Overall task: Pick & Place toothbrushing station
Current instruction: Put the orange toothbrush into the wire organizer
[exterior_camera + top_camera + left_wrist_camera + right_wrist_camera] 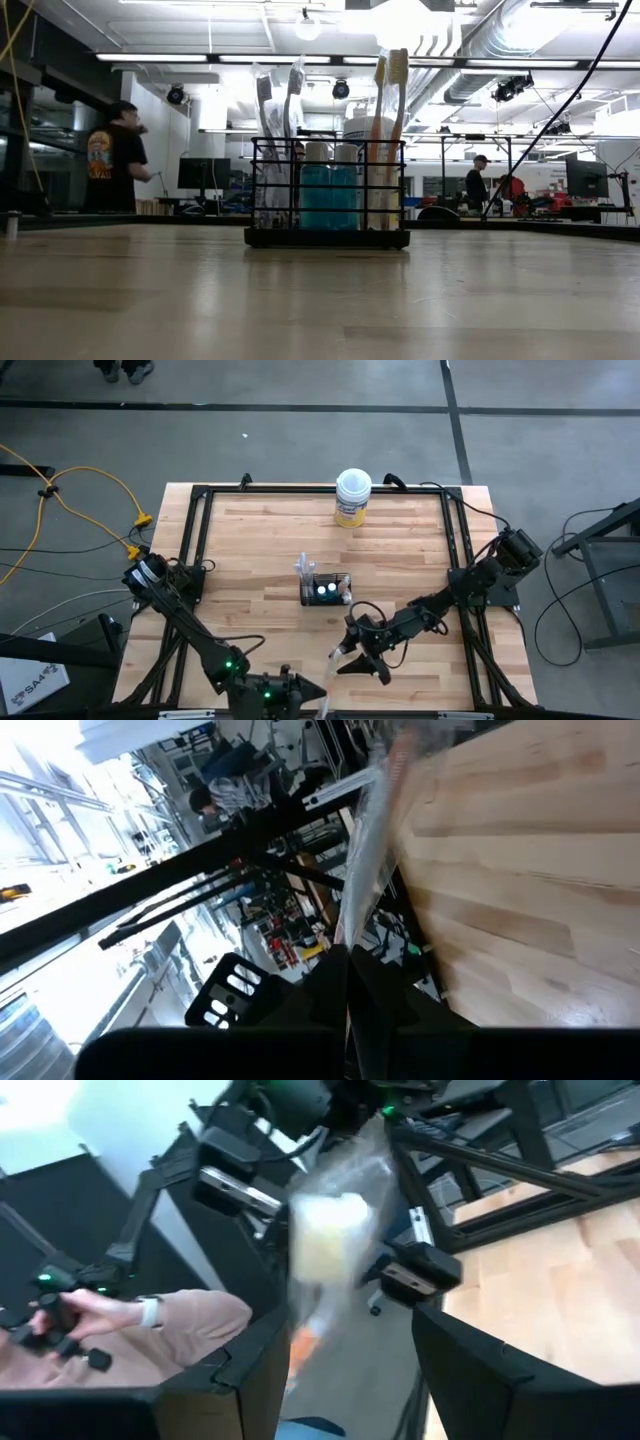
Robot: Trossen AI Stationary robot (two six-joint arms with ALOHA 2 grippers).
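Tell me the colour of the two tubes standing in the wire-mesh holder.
The tubes are teal with white caps, standing in the black holder; the low view shows them best.

The overhead cam looks straight down on the whole wooden table (270,550), while the low one sits right at tabletop level, facing across it into the room. Both catch the black wire holder (326,589) mid-table. The two wrist cams ride close and tilted, looking off the table's edge, I think.

"sa4" on a white box (33,682) beside the table's near-left corner
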